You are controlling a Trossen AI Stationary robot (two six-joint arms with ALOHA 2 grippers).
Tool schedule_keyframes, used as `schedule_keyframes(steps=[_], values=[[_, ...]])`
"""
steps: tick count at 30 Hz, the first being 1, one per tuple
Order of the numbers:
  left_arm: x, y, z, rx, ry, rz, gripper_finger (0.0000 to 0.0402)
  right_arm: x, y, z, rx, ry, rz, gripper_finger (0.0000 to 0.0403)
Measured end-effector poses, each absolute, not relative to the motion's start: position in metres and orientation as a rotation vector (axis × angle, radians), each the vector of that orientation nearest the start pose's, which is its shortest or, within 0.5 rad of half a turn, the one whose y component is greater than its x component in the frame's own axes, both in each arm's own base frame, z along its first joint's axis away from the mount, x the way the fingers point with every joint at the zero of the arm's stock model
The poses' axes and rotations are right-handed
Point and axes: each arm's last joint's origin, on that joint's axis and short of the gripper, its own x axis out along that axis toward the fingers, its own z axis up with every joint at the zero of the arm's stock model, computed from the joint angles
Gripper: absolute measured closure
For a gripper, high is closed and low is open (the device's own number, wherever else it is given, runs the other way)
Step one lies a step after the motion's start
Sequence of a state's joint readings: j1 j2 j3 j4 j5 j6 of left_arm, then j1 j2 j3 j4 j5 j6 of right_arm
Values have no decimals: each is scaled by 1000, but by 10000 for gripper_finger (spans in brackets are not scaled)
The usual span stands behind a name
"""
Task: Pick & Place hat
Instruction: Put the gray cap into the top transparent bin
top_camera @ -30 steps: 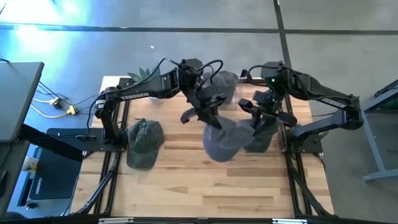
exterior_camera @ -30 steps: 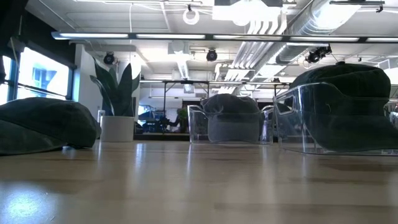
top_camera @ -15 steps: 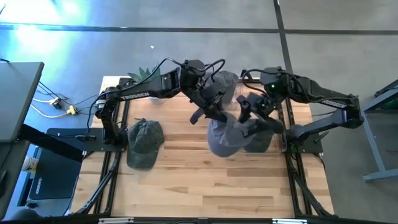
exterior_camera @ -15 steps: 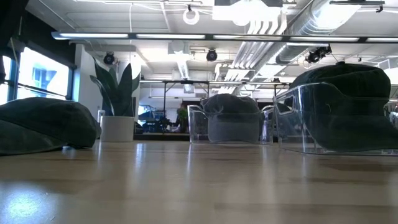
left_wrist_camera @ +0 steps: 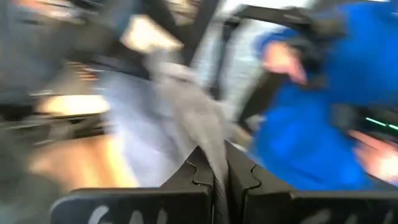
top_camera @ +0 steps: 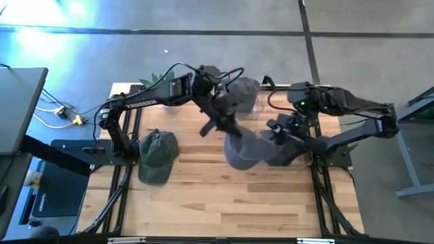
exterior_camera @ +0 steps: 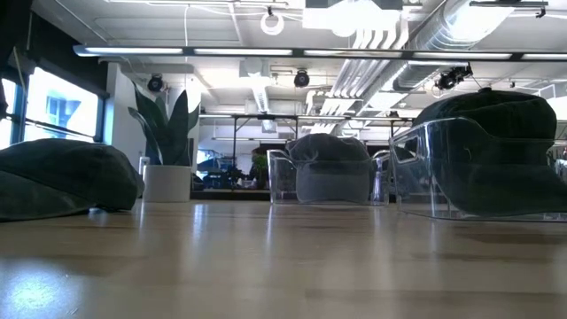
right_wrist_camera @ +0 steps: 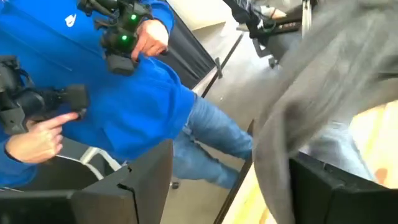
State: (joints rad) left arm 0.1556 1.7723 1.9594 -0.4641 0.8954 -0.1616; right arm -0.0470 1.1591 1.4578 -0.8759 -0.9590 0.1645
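The soft cloth cap held up over the middle [top_camera: 245, 149] is a plain mid grey. The crumpled fabric cap lying flat near the left edge [top_camera: 155, 155] is dark olive green, plain. The plank tabletop [top_camera: 203, 196] is pale blond wood with fine lengthwise seams, framed in black metal. Both arms are black, and the left one carries white lettering along its forearm [top_camera: 139, 103]. The left wrist's fingers [left_wrist_camera: 205, 180] are black. The clear plastic bins [exterior_camera: 478, 173] are colourless, one holding a mid grey cap and the other a dark grey-green cap. The spiky-leaved plant [exterior_camera: 166, 124] is deep green in a white pot. The person behind the tabletop wears a bright blue top [right_wrist_camera: 124, 93] and lighter blue jeans.
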Motion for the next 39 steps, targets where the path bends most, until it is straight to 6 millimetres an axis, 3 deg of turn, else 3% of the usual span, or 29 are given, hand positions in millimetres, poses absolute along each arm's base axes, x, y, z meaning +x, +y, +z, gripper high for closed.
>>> schedule_keyframes(steps=[4,10,13,18,21,25,31,36,39], values=[[385,25,444,-293,298,-828,401,202,15,436,388,519,866,172],[384,24,444,-296,301,-829,401,204,9,436,319,497,662,181],[385,24,444,-293,299,-821,401,210,7,436,279,473,585,171],[385,25,444,-287,297,-780,401,230,12,432,164,416,629,136],[385,25,444,-288,299,-777,401,232,17,424,122,466,663,133],[385,25,444,-289,300,-777,401,223,23,419,106,536,675,192],[385,25,444,-299,302,-783,401,215,26,423,160,554,663,378],[388,25,454,-299,221,-811,399,208,27,429,216,545,638,383],[389,25,460,-268,152,-793,371,206,27,431,201,525,638,397]])
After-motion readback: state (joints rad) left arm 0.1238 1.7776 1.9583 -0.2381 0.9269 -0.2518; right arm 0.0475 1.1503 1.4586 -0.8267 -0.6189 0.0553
